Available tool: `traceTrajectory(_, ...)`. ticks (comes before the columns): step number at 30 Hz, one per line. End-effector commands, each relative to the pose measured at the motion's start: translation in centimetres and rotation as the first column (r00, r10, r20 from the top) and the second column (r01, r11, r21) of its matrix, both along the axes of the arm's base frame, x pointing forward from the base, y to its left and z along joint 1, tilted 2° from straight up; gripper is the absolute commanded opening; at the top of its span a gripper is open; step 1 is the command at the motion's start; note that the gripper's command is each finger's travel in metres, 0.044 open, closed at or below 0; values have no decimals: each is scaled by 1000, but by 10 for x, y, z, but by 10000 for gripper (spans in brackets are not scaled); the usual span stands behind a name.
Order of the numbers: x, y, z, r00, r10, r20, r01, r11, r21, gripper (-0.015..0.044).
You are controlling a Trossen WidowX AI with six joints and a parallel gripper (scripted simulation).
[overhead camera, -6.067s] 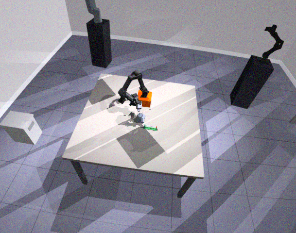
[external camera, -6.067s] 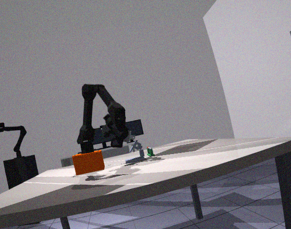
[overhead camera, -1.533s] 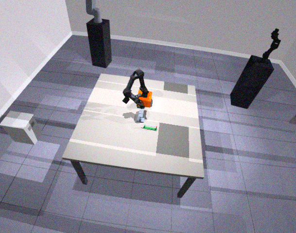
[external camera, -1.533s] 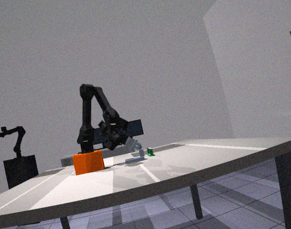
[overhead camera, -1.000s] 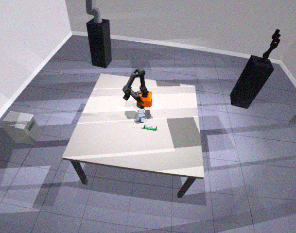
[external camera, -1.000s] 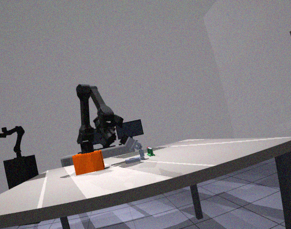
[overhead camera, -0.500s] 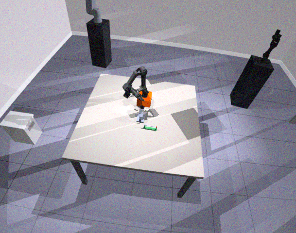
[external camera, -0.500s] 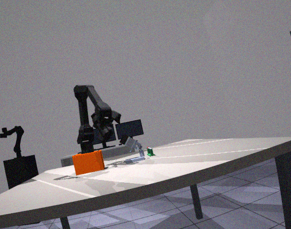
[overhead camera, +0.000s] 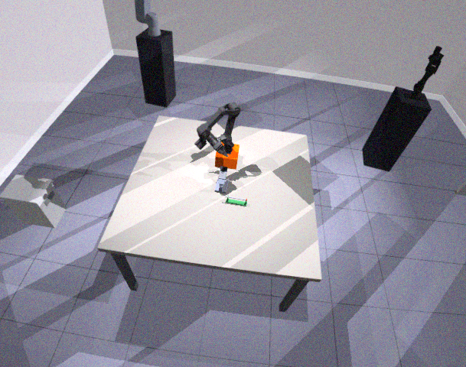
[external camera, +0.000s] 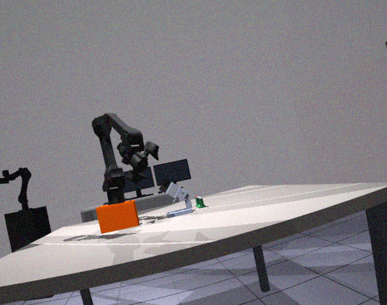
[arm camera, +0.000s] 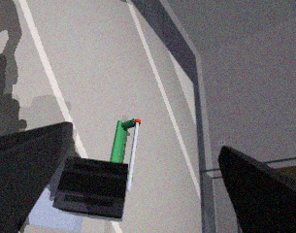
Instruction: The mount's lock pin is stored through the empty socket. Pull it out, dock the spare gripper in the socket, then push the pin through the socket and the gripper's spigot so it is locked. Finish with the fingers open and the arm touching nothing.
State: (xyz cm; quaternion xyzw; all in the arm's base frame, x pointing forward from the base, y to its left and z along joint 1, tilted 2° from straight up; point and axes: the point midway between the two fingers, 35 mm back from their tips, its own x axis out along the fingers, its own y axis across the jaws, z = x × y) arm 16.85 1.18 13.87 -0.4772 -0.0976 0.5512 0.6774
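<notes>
The pale blue mount (overhead camera: 219, 184) (external camera: 179, 213) (arm camera: 55, 211) stands on the table, its upper part tilted. A black block (overhead camera: 223, 169) (external camera: 165, 186) (arm camera: 91, 188), apparently the spare gripper's body, sits at the mount's raised end; its spigot and how deep it sits are hidden. The pale lock pin (arm camera: 134, 157), with a red end, lies along the green rack (overhead camera: 236, 202) (external camera: 199, 202) (arm camera: 117, 145), outside the socket. My gripper (external camera: 152, 168) (arm camera: 148, 136) is open and empty, above and back from the black block, with a visible gap in the exterior view.
An orange box (overhead camera: 226, 157) (external camera: 117, 216) stands between my arm's base and the mount, below the arm. The table (overhead camera: 177, 232) (external camera: 252, 223) (arm camera: 96, 68) extends beyond the green rack. Two monitors (external camera: 171, 171) show behind the arm in the exterior view.
</notes>
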Motion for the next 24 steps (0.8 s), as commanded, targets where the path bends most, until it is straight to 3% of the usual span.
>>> traceTrajectory(1,0,1,8,1000,-23,0,23,999,-23,440)
traceTrajectory(8,-1,1,5,1000,-16,-2,15,1000,-19,440)
traceTrajectory(11,2,7,1,999,0,54,3,999,-41,361)
traceTrajectory(15,9,37,-8,948,91,305,-60,992,-109,256)
traceTrajectory(18,5,66,-9,826,192,530,-138,980,-140,180)
traceTrajectory(24,4,96,-4,619,298,727,-283,948,-147,180)
